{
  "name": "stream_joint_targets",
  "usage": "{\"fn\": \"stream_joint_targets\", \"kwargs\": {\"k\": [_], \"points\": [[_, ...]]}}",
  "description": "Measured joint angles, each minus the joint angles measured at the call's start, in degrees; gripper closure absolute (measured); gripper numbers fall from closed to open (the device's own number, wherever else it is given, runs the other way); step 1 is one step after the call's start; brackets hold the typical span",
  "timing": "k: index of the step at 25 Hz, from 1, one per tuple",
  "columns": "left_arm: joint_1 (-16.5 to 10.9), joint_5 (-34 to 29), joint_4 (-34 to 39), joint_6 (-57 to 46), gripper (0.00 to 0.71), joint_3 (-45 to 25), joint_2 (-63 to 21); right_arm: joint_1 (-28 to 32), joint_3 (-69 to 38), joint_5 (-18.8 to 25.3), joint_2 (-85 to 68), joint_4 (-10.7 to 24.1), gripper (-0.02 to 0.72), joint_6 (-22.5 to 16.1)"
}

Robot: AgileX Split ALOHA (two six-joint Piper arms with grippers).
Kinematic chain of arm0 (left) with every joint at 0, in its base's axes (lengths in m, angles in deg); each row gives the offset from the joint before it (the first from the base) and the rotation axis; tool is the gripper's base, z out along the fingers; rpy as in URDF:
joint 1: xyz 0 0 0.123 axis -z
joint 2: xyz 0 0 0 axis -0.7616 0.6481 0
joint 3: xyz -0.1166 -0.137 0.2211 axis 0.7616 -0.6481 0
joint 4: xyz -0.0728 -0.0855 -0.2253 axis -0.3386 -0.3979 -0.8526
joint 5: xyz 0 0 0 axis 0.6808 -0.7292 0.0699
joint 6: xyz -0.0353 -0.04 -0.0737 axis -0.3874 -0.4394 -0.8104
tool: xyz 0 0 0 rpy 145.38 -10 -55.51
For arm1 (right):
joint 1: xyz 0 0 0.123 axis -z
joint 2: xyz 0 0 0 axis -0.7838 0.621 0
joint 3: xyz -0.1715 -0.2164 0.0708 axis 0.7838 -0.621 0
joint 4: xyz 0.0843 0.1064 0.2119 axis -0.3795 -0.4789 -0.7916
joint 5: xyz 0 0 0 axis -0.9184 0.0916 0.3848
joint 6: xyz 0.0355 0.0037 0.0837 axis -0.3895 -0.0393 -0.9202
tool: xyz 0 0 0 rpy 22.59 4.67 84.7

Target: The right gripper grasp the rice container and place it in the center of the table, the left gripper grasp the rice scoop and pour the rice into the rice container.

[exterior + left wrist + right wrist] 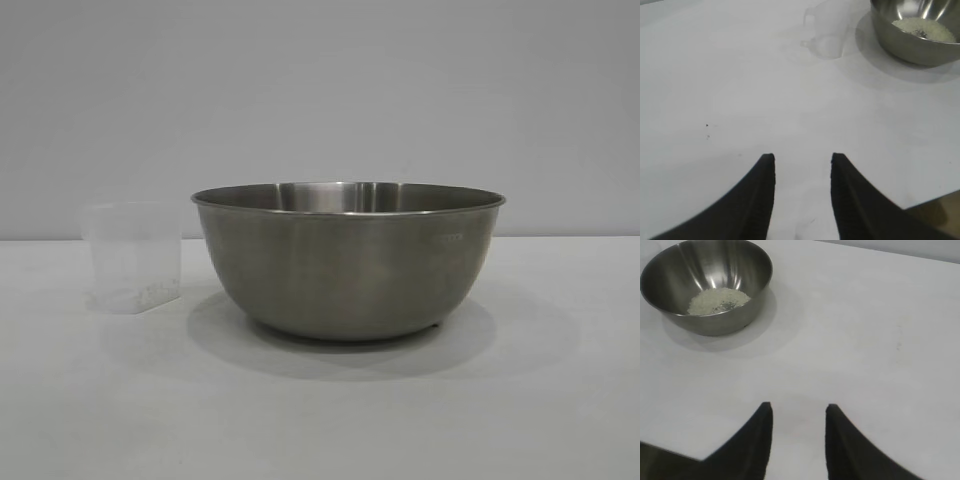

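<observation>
The rice container [348, 260], a large steel bowl, stands upright in the middle of the table [320, 420]. A heap of rice [719, 300] lies on its bottom [925, 29]. The rice scoop [133, 258], a small clear plastic cup, stands upright just left of the bowl, apart from it, with a few grains at its base; the scoop [826, 31] also shows in the left wrist view. My left gripper [803, 159] hangs open over bare table, well away from the scoop. My right gripper [798, 408] is open too, holding nothing, far from the bowl [707, 285]. Neither arm shows in the exterior view.
The white table reaches a plain grey wall [320, 90] behind. A table edge [935, 200] runs close to the left gripper, and another table edge [670, 454] lies beside the right gripper.
</observation>
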Motion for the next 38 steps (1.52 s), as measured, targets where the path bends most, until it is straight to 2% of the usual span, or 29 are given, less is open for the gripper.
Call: {"fn": "stream_joint_targets", "kwargs": {"k": [4,5,11,15,20,38], "points": [[-0.86,0.02,0.00,0.00,0.492,0.00,-1.10,1.28,0.00,0.00,-2.69,0.00,0.455,0.00],[-1.93,0.02,0.00,0.00,0.492,0.00,-1.73,2.50,0.00,0.14,-3.08,0.00,0.455,0.00],[-12.60,0.14,0.00,0.00,0.492,-0.03,-2.29,11.18,0.00,0.24,-3.33,0.20,0.455,0.00],[-15.59,0.14,0.00,0.00,0.492,-0.03,-2.29,14.79,0.00,0.24,-3.33,0.20,0.455,0.00],[-15.65,0.14,0.00,0.00,0.492,-0.03,-2.29,16.35,0.00,0.24,-3.33,0.20,0.455,0.00],[-15.65,0.14,0.00,0.00,0.492,-0.03,-2.29,16.35,0.00,0.24,-3.33,0.20,0.455,0.00]]}}
